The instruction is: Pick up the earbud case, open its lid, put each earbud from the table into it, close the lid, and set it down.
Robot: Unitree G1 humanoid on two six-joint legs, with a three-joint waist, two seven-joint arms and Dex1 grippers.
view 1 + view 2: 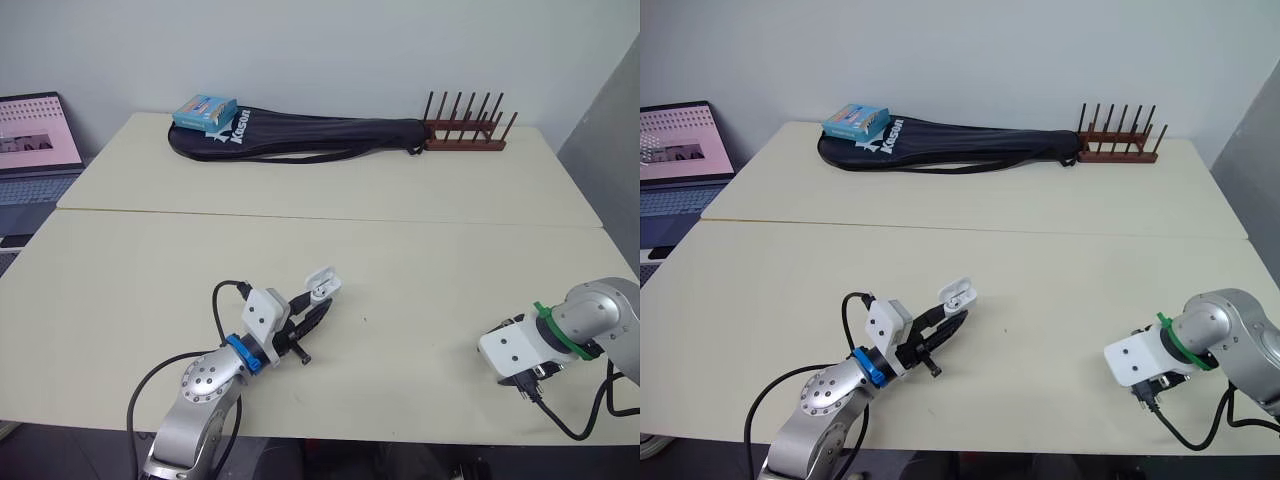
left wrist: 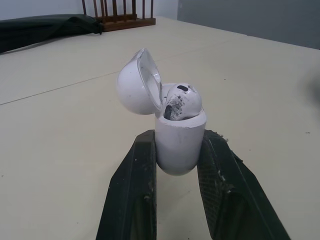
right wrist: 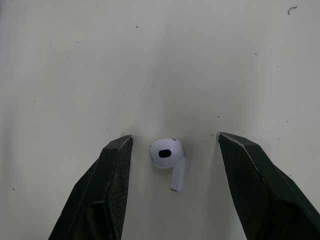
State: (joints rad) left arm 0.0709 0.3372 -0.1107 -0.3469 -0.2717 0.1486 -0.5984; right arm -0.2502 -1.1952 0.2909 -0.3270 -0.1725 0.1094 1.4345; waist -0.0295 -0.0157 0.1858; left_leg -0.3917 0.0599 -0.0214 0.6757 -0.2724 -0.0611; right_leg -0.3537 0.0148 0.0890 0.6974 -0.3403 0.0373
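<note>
The white earbud case [image 2: 180, 142] stands upright between my left gripper's [image 2: 179, 139] black fingers, which are shut on its lower body. Its lid [image 2: 137, 90] is hinged open, and one white earbud [image 2: 181, 102] sits in the case. In the head views the case [image 1: 322, 285] is held just above the near-middle of the table. My right gripper [image 3: 175, 138] points down at the table near its front right, open. A second white earbud [image 3: 167, 156] lies on the tabletop between its fingers [image 3: 112, 165], touching neither of them.
A long black racket bag [image 1: 300, 135] lies along the table's far side with a blue box [image 1: 205, 112] on its left end. A dark wooden peg rack [image 1: 465, 128] stands at the far right. A laptop [image 1: 35, 140] sits off the table's left edge.
</note>
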